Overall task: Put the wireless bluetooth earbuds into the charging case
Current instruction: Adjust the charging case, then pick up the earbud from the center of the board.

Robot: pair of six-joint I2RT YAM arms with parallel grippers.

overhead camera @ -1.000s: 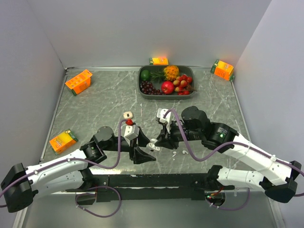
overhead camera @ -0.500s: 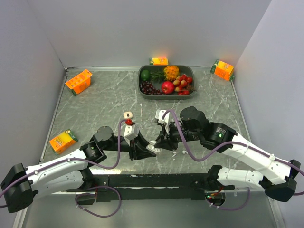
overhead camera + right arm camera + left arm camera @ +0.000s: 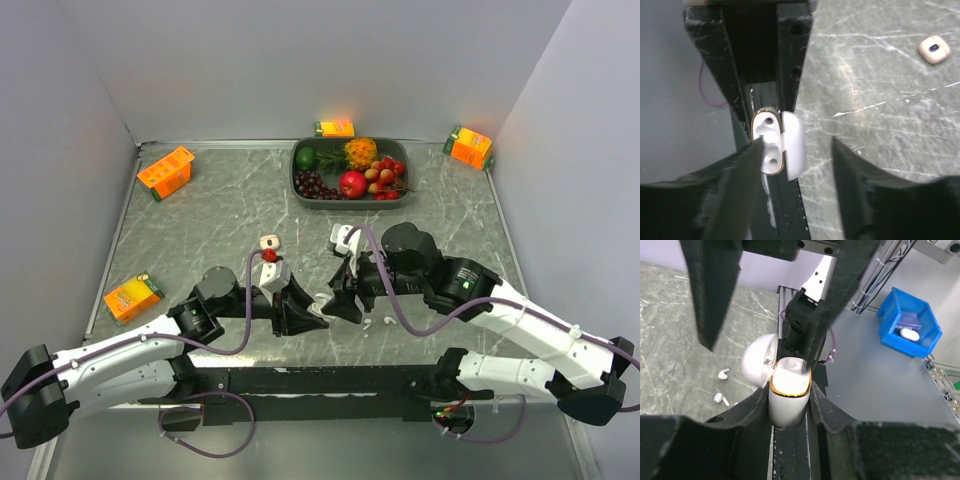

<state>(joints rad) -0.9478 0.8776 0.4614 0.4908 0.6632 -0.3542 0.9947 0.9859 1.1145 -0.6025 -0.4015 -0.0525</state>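
Note:
The charging case is white with a gold rim. Its lid is swung open and both sockets are bare. My left gripper is shut on the case body and holds it upright well above the table's near edge. My right gripper stands open around the case top. One of its fingers overlaps the rim and the other stands clear of the lid. Two white earbuds lie loose on the marble, just right of the grippers.
A small beige rounded-square object lies behind the left gripper. A dark tray of fruit sits at the back. Orange cartons stand at the back left, near left, back middle and back right.
My left gripper has closed on the case, which the right gripper held a second ago. The right gripper has since opened and let it go.

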